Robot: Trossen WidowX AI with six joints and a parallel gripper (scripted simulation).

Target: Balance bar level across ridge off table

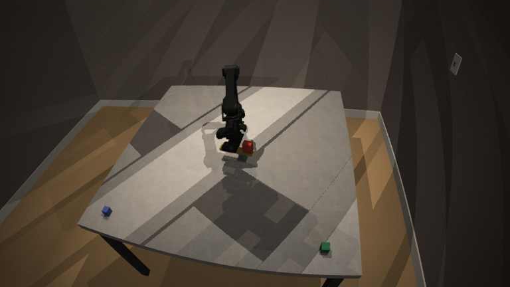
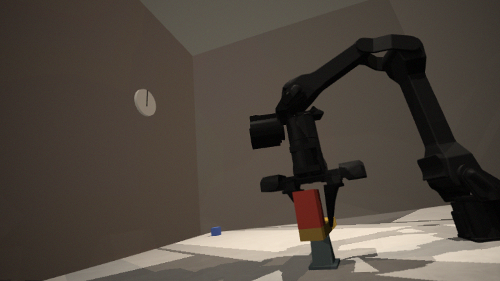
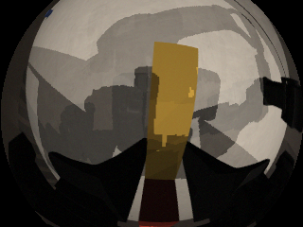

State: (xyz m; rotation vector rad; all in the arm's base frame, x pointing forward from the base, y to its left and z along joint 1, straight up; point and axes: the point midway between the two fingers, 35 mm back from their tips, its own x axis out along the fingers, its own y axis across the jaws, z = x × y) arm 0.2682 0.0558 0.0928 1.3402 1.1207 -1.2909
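The yellow bar (image 1: pixel 245 153) (image 2: pixel 312 234) (image 3: pixel 175 95) carries a red block (image 1: pixel 247 146) (image 2: pixel 308 209) on one end. My gripper (image 1: pixel 230 149) (image 3: pixel 165 144) is shut on the bar, its fingers on the bar's two long sides. The blue-grey ridge (image 1: pixel 242 158) (image 2: pixel 321 254) stands on the table (image 1: pixel 301 148), under the bar in the exterior view. The bar is clear of the table. Its near end hides the ridge's top, so I cannot tell whether they touch. The ridge shows below the bar near the red block's end in the top view.
A small blue cube (image 1: pixel 106 210) (image 2: pixel 215 231) (image 3: pixel 48 13) lies near the table's front left corner in the top view. A small green cube (image 1: pixel 325 247) lies near the front right corner. Both are far from the ridge.
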